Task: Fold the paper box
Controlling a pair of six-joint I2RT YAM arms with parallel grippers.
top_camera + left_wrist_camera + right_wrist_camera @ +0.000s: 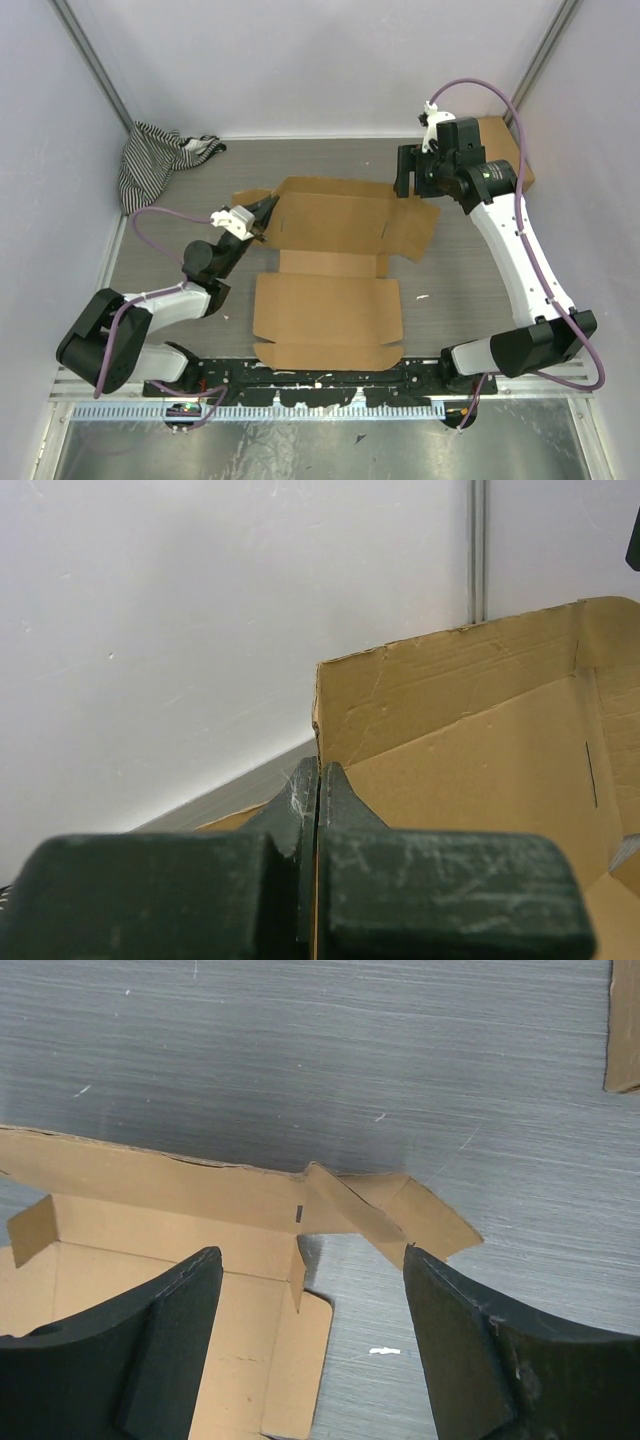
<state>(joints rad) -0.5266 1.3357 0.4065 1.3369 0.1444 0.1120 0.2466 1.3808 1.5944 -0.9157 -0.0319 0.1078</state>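
The paper box lies as a brown die-cut sheet in the middle of the table, its far half partly raised into walls. My left gripper is at the far half's left end, shut on the edge of a standing cardboard wall. In the left wrist view a thin strip of that wall runs between the closed fingers. My right gripper hovers open over the far right corner. From the right wrist, its fingertips straddle the corner flaps without touching them.
A smaller brown cardboard box sits at the back right, under the right arm, and its corner shows in the right wrist view. A striped cloth is bunched at the back left. White walls enclose the grey table.
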